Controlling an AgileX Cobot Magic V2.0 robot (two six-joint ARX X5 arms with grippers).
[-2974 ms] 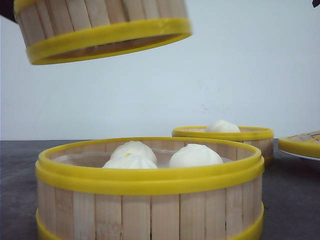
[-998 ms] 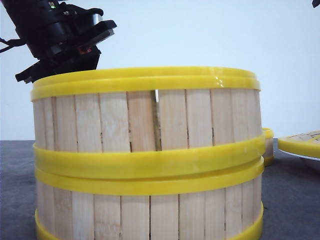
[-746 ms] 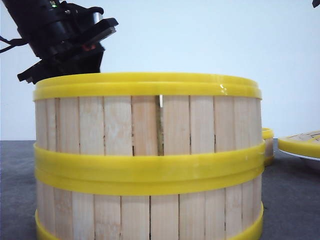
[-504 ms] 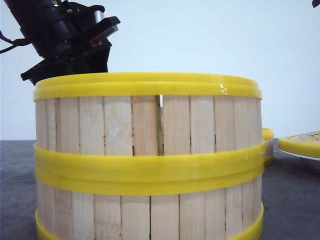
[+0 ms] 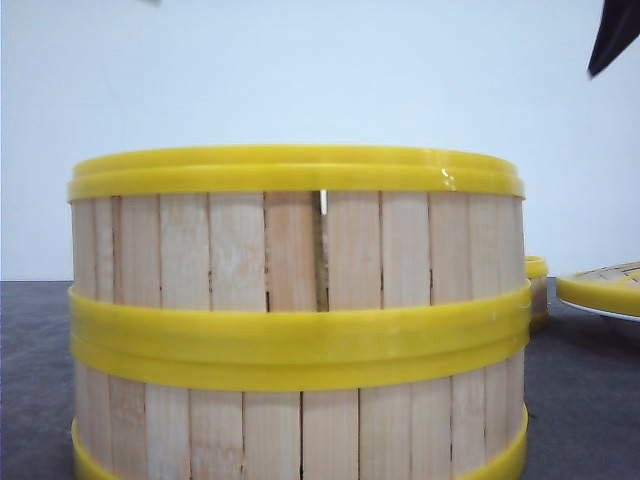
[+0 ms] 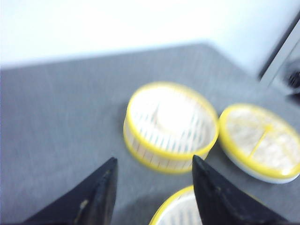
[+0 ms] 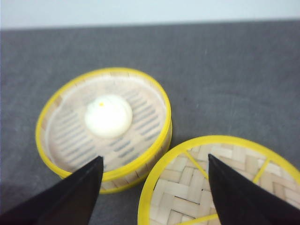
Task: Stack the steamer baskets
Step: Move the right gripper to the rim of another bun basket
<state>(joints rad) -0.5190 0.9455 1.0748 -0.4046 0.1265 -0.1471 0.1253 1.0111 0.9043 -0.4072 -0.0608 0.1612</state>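
Two steamer baskets stand stacked close to the front camera, the upper basket (image 5: 300, 245) seated level on the lower basket (image 5: 300, 430). A third steamer basket (image 7: 105, 124) holding one white bun sits alone farther back; only a sliver of this basket (image 5: 537, 290) shows past the stack. In the blurred left wrist view my left gripper (image 6: 153, 159) is open and empty, high above the table, with the lone basket (image 6: 171, 126) beyond it and the stack's top rim (image 6: 178, 211) below. My right gripper (image 7: 154, 158) is open and empty above the gap between the lone basket and the lid.
A flat woven lid (image 7: 225, 183) with a yellow rim lies right beside the lone basket, and this lid (image 5: 600, 288) shows at the front view's right edge. A dark part of the right arm (image 5: 612, 35) hangs at the top right. The table (image 7: 225, 65) is dark grey.
The upper basket has settled level on the lower one. My left gripper has let go and risen out of the front view. A dark part of the right arm has entered at top right.
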